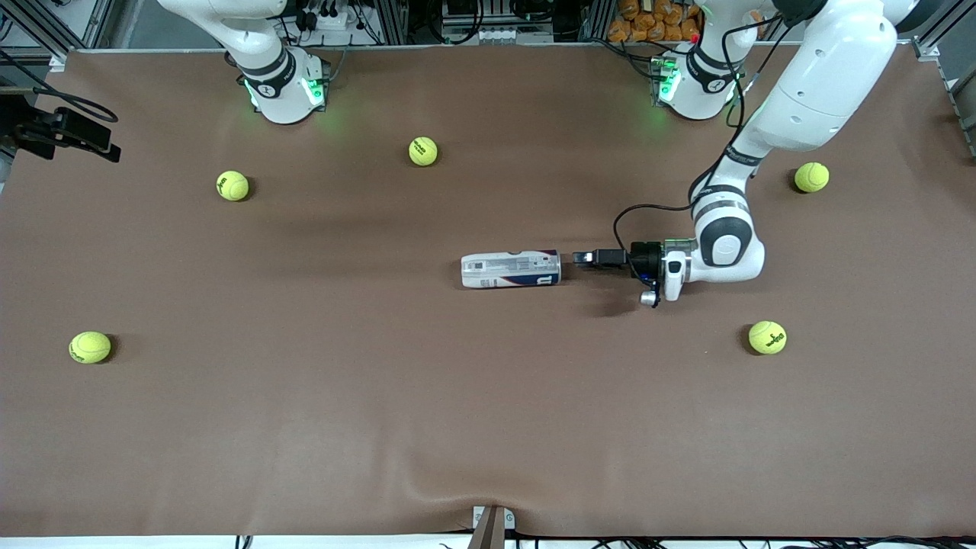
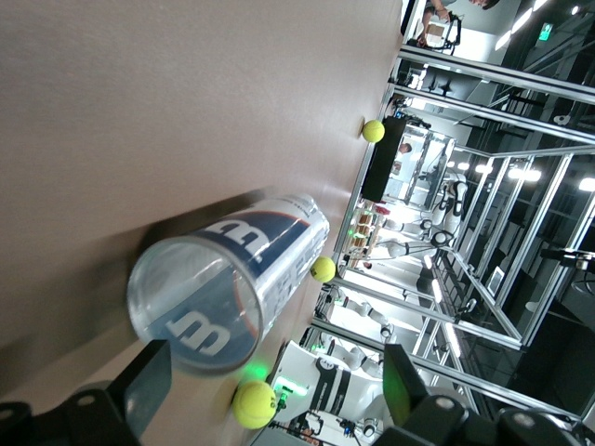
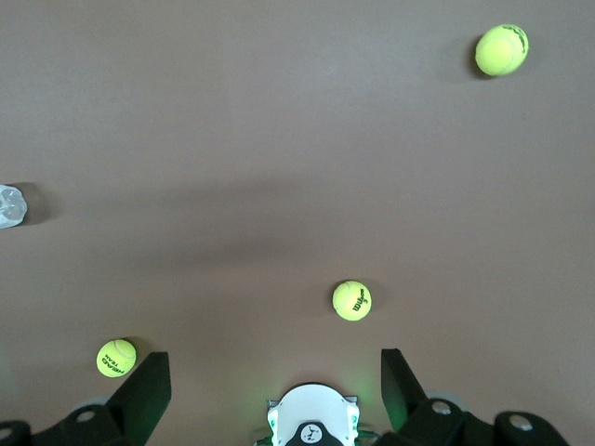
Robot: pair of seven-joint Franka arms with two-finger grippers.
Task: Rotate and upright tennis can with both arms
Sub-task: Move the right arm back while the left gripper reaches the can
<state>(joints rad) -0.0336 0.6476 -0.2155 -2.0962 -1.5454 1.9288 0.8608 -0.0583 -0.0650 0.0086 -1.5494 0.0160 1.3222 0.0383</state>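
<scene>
Can status: tennis can lies on its side near mid-table on the brown table cover, long axis running toward each arm's end of the table, blue "W" end toward the left arm's end. Left gripper sits low, level with that end, just beside it, with a small gap and no contact. Left wrist view shows the can's clear end facing the camera, between the spread fingers; jaws wide, nothing held. Right arm waits, raised near its base; right gripper is over the table in front of that base, fingers wide apart, empty. Five tennis balls are scattered around the table, all well apart from the can.
</scene>
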